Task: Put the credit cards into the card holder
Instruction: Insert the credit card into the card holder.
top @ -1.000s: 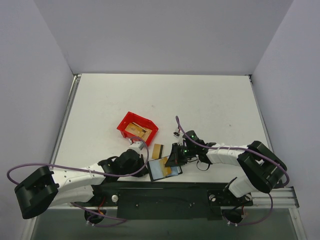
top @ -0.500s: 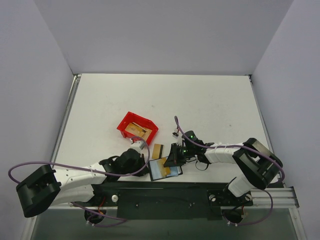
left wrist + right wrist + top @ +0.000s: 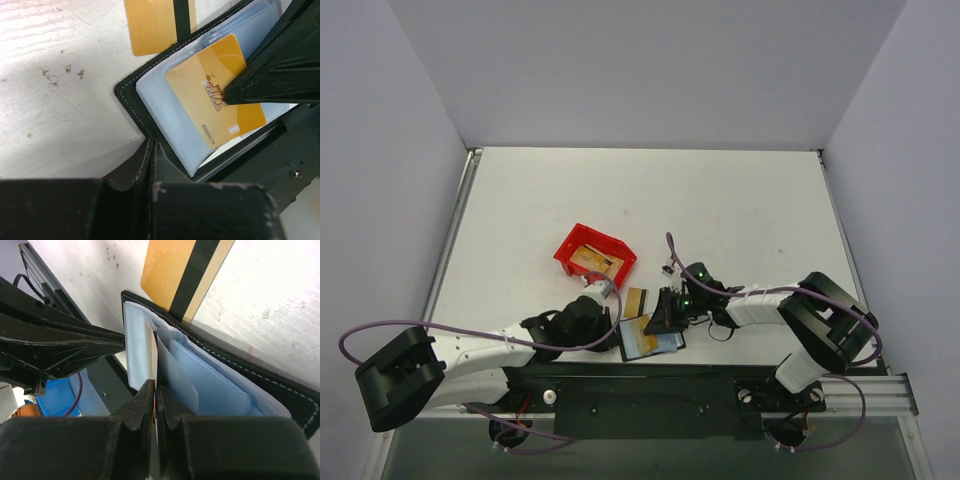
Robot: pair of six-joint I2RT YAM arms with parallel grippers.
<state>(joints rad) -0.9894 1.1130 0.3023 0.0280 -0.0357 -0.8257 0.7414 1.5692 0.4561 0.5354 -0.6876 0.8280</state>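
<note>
Pale grey walls [image 3: 640, 70] closed in three sides of your white table [image 3: 740, 200], whose top showed faint scuffs and specks in the wrist views. Near the front edge, between the two arms, lay the wallet [image 3: 160, 100]. It was open, with a black stitched cover and a pale grey-blue inside of clear sleeves. Your left gripper [image 3: 152, 150] had its fingers together, clamped on the wallet's left black edge. Your right gripper [image 3: 155, 390] was closed on a gold card [image 3: 200, 80]. That card lay tilted across the sleeves, and raised lettering showed on its face. A striped card [image 3: 185, 270], gold with one dark band, lay flat on the table just behind the wallet, its near end hidden under the cover. Farther back and to the left stood a red bin [image 3: 568, 262] with more cards [image 3: 595, 258] inside.
</note>
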